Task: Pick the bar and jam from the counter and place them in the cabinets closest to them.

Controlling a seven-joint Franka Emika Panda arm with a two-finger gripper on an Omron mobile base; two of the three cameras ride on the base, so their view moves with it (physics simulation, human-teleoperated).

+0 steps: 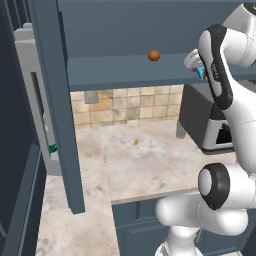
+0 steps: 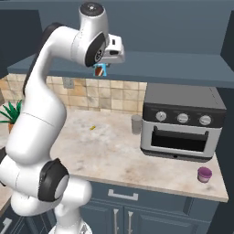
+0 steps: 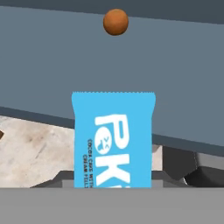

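- My gripper [image 2: 101,70] is clamped on the bar [image 3: 113,140], which stands up from between my fingers at 6 o'clock in the hand view, printed face toward the camera.
- I hold it by its lower end; the blue wrapper looks light, thin and slick, so I judge a flat pinch across the faces safer than a grip on the edges, and it may crumple if squeezed hard.
- Just beyond the bar, toward 12 o'clock, lies the open shelf [image 3: 175,74] of the cabinets, flat and dark blue-grey.
- That shelf carries an orange-brown ball [image 3: 116,22] at 12 o'clock, well apart from the bar; it could roll if nudged.
- In the right base view my hand hangs at the shelf's front edge, above the counter [image 2: 105,151].
- The jam [image 2: 204,174] sits on the counter at 4 o'clock, in front of the toaster oven [image 2: 183,123], not yet taken.
- A grey cup [image 2: 136,124] stands just beside the oven's left side.
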